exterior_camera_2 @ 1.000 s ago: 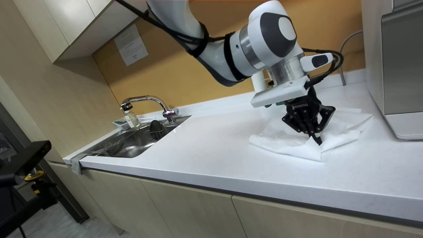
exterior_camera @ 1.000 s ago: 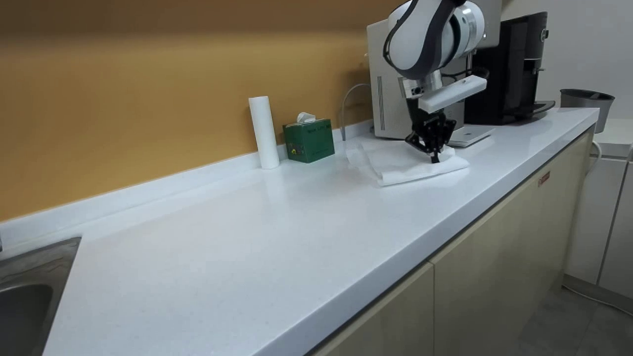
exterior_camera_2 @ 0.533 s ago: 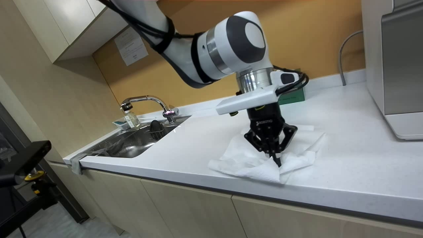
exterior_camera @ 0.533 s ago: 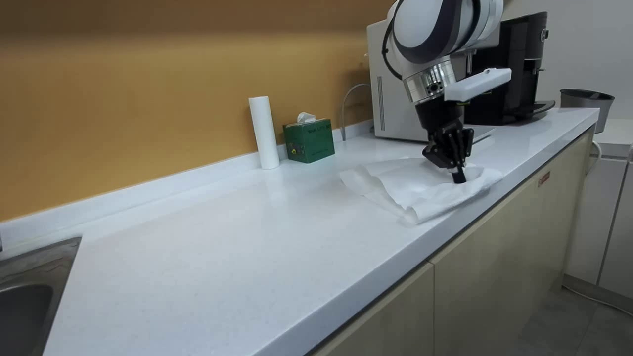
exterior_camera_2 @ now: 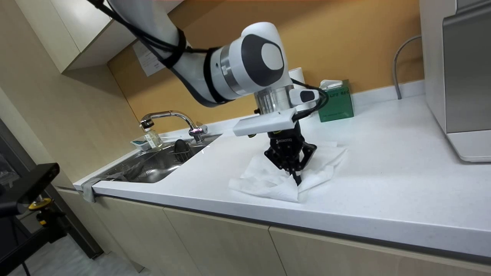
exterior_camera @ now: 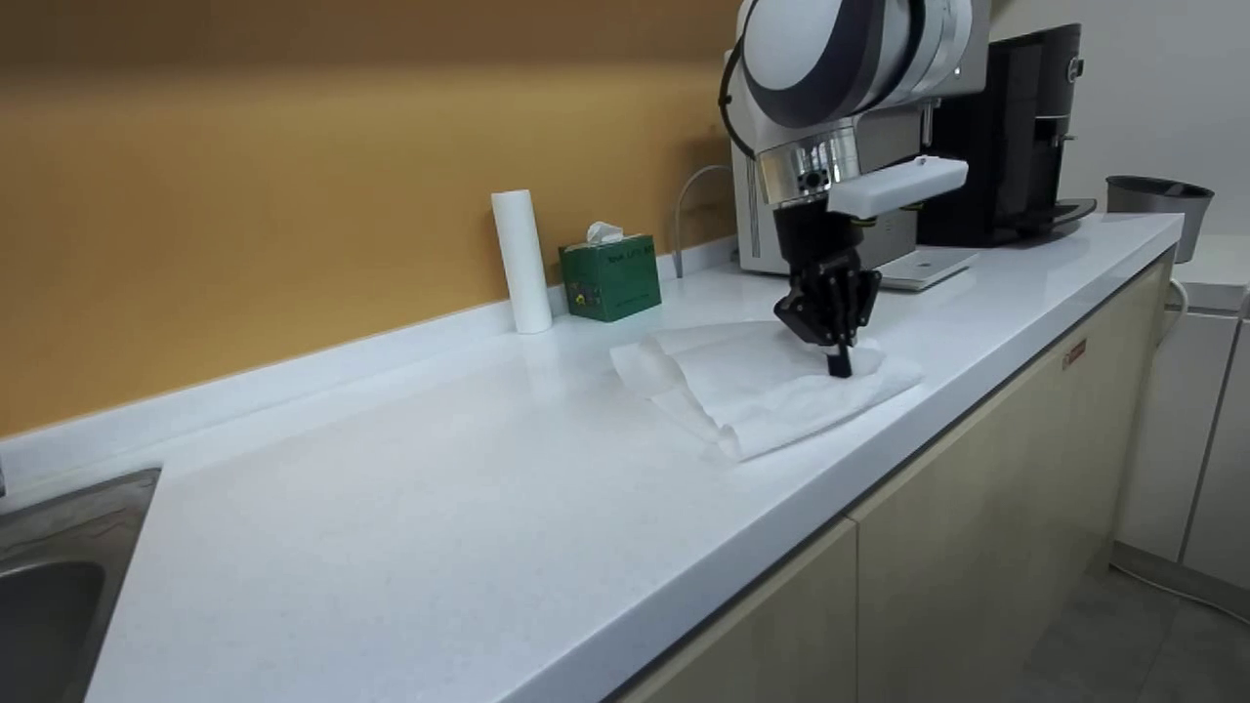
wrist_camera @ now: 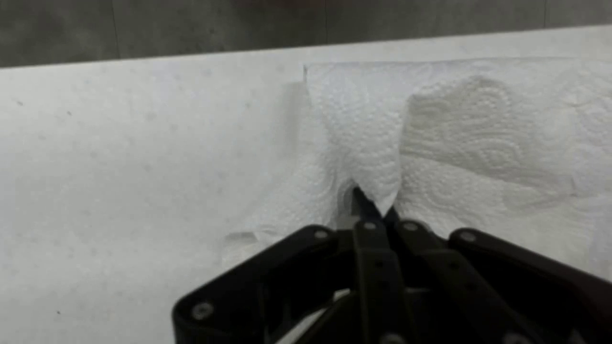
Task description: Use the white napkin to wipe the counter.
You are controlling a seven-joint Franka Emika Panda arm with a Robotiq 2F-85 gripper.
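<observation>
The white napkin (exterior_camera: pixel 742 381) is a rumpled, embossed sheet lying on the glossy white counter (exterior_camera: pixel 439 517), with folds and a fold turned over. It also shows in an exterior view (exterior_camera_2: pixel 261 184), near the counter's front part, and in the wrist view (wrist_camera: pixel 478 143). My gripper (exterior_camera: pixel 839 369) points down with its fingertips at the counter surface. In the wrist view the gripper (wrist_camera: pixel 377 203) is shut on a pinched peak of the napkin. The rest of the napkin spreads around the fingers, flat on the counter (wrist_camera: pixel 143 167). The gripper (exterior_camera_2: pixel 297 180) hides part of the napkin.
A white paper roll (exterior_camera: pixel 522 264) and a green tissue box (exterior_camera: pixel 612 280) stand by the back wall. A sink (exterior_camera_2: pixel 159 168) with a faucet (exterior_camera_2: pixel 172 114) lies at one end. A white appliance (exterior_camera_2: pixel 466 84) and a black machine (exterior_camera: pixel 996 146) stand at the other end.
My gripper has dragged the napkin along the counter toward the sink. It first came toward the front edge, then moved slightly back from it. The grip on the napkin has stayed shut.
</observation>
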